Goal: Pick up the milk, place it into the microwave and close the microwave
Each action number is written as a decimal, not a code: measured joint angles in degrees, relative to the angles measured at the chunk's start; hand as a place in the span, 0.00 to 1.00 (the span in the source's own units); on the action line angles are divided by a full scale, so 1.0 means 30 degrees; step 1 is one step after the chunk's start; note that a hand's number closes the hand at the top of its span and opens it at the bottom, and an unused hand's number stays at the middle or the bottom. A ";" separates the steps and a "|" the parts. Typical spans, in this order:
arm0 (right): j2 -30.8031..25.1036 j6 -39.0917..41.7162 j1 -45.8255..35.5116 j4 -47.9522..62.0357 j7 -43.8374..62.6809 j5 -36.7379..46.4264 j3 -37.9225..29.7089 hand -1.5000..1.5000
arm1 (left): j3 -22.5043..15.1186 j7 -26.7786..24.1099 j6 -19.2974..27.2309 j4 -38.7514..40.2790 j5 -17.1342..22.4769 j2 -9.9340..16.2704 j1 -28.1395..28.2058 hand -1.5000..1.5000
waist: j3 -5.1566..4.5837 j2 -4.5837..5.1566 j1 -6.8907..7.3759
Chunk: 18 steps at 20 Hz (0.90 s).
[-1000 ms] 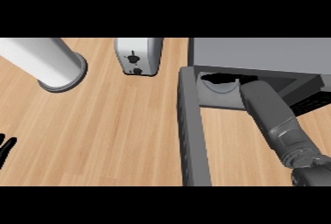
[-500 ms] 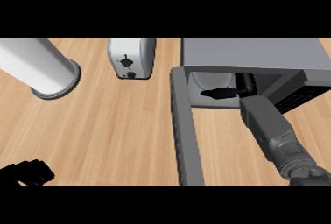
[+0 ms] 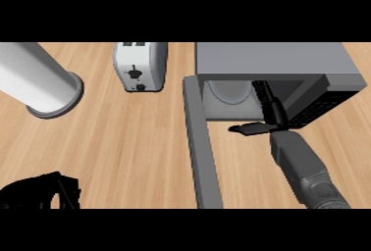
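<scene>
Wooden counter [image 3: 130, 147] seen from above.
A toaster [image 3: 139, 66] stands at the back; a white cylinder [image 3: 36, 81] stands to its left.

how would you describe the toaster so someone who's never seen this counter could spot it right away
Start at the big grey microwave at the counter's far right, its door swung open toward the viewer. Just left of it, at the back edge, stands the toaster. It is a small silver box with a dark knob on its front, unlike the tall white cylinder further left.
</scene>
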 measured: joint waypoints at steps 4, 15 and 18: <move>0.0156 0.0529 0.1897 -0.1479 -0.0211 -0.0012 0.0632 0.00 | -0.1330 0.0277 0.0418 0.0110 -0.0777 0.0127 -0.0327 1.00 | -0.0015 -0.0105 -0.0247; -0.0234 0.2642 0.8102 -0.7746 0.0469 -0.0907 0.1814 0.00 | -0.5958 -0.0089 0.3020 0.2683 -0.4939 -0.0058 -0.3667 1.00 | -0.0039 -0.0210 -0.0701; -0.0461 0.3159 0.9806 -0.9716 0.0755 -0.1214 0.2080 0.00 | -0.7336 -0.1083 0.3938 0.4863 -0.6069 -0.0067 -0.4848 1.00 | -0.0033 -0.0151 -0.0729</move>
